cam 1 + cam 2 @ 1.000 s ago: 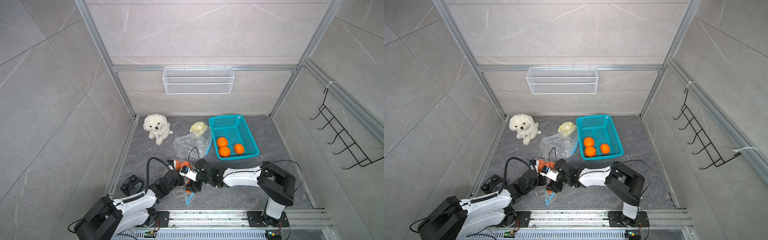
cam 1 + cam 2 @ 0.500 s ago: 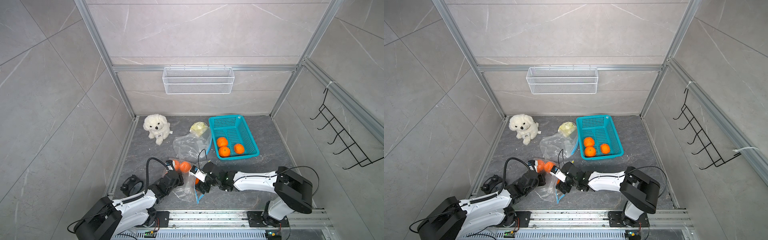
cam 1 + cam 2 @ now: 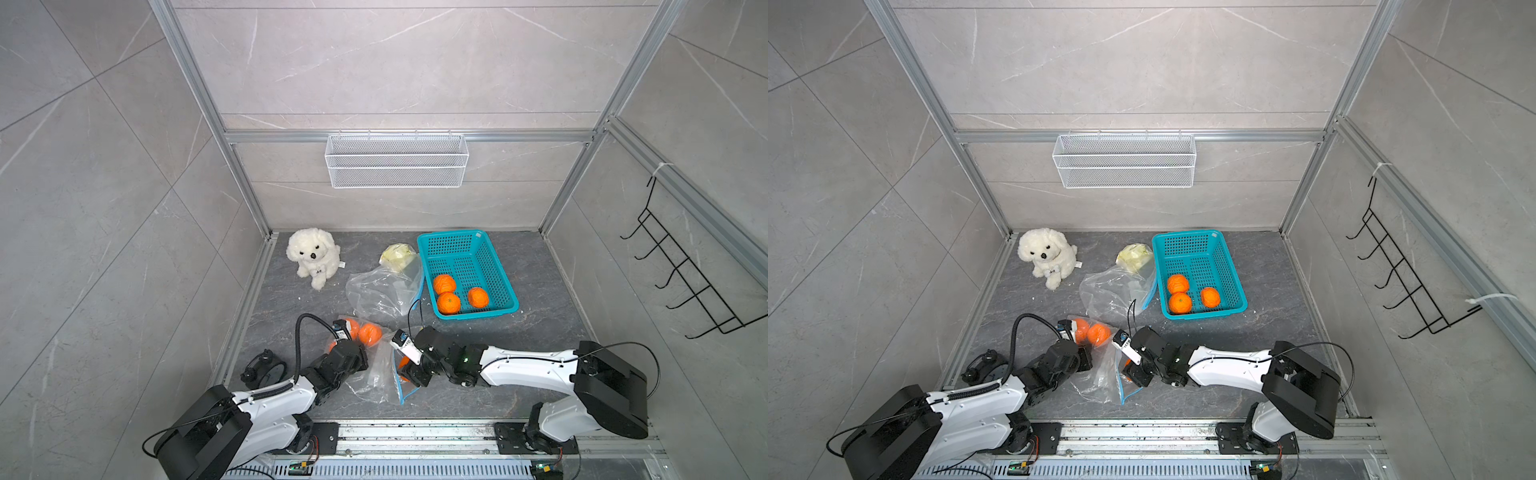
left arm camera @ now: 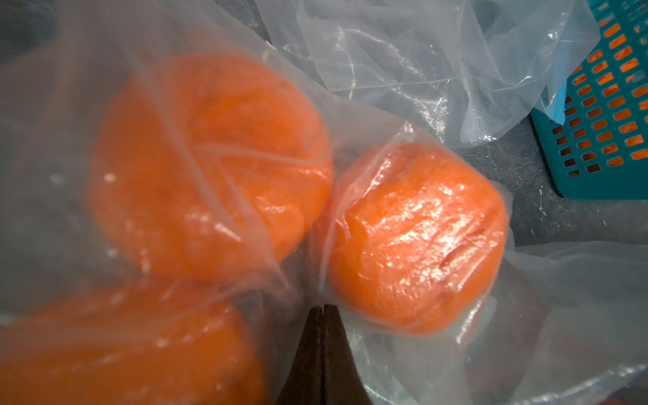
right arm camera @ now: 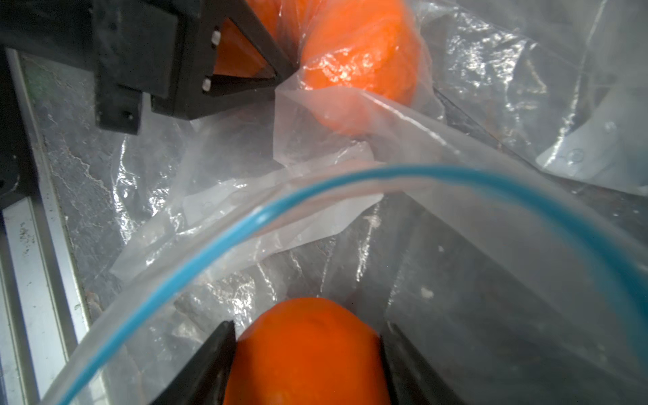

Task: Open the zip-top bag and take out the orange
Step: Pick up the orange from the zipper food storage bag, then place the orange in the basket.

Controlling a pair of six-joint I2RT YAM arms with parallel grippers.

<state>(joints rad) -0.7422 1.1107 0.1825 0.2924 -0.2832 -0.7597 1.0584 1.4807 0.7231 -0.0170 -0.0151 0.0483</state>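
Look first at the teal basket. It holds three oranges and stands well apart from the work. In front of it lies your zip-top bag, slack and crumpled, with its mouth turned toward the right gripper.

The opening step looks done. In the right wrist view the blue zip strip bows in a wide arc, so the mouth gapes.

The left gripper is clenched, tips pressed together. It seems to pinch a fold of the film beside two oranges that sit inside the bag (a third shows only as a blur at the frame's edge).

The right gripper is clamped on an orange, one finger against each flank, right at the bag's mouth. No film shows across that fruit, but you cannot tell from these views whether it has fully cleared the lip.

So, by my reading, you are most of the way through. What remains is to draw the orange clear of the plastic while the other gripper anchors the bag, then set it down.
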